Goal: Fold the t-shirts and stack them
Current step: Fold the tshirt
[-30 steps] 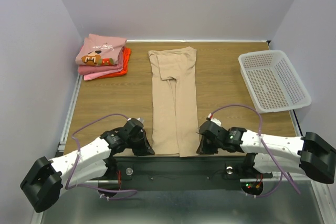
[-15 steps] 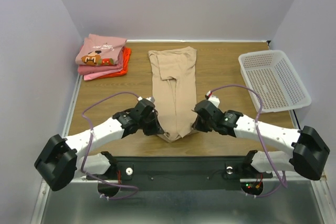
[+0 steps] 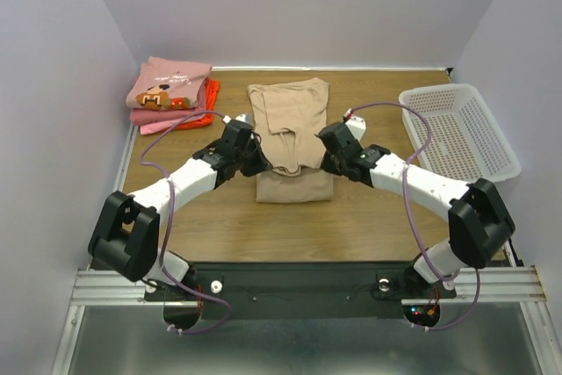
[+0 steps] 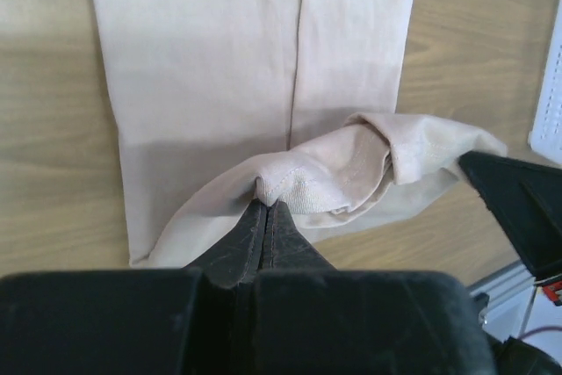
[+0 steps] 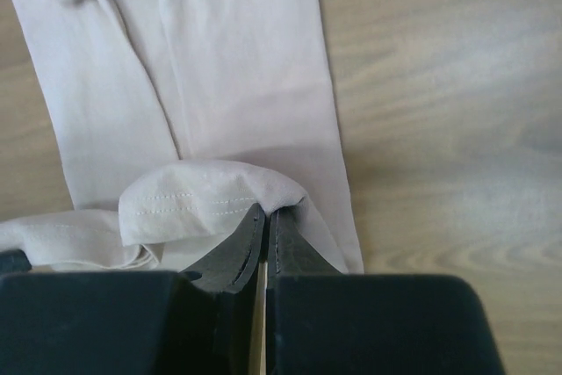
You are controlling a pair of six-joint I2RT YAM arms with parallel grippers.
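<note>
Hem corners of the tan shirt [image 3: 290, 116], lying mid-length on the table [image 3: 386, 208], sit pinched in the closed jaws of the left gripper [image 3: 252, 157] and right gripper [image 3: 328, 161]; a neat fold needs both travelling level, releasing together.

A wooden bench [image 3: 219, 217] with a light brown grain fills the middle of the top view. A white plastic mesh basket [image 3: 458, 136] sits upright at its right edge, nearer the far right corner than the near one. The basket's long side runs along that edge and its perforated floor shows. A silver metal rail [image 3: 124, 173] runs along the bench's left edge, and a black bar [image 3: 307, 277] lines the near edge. Pale lilac walls [image 3: 290, 6] close the far, left and right sides. A grey metal sheet [image 3: 307, 349] lies below the near edge.
</note>
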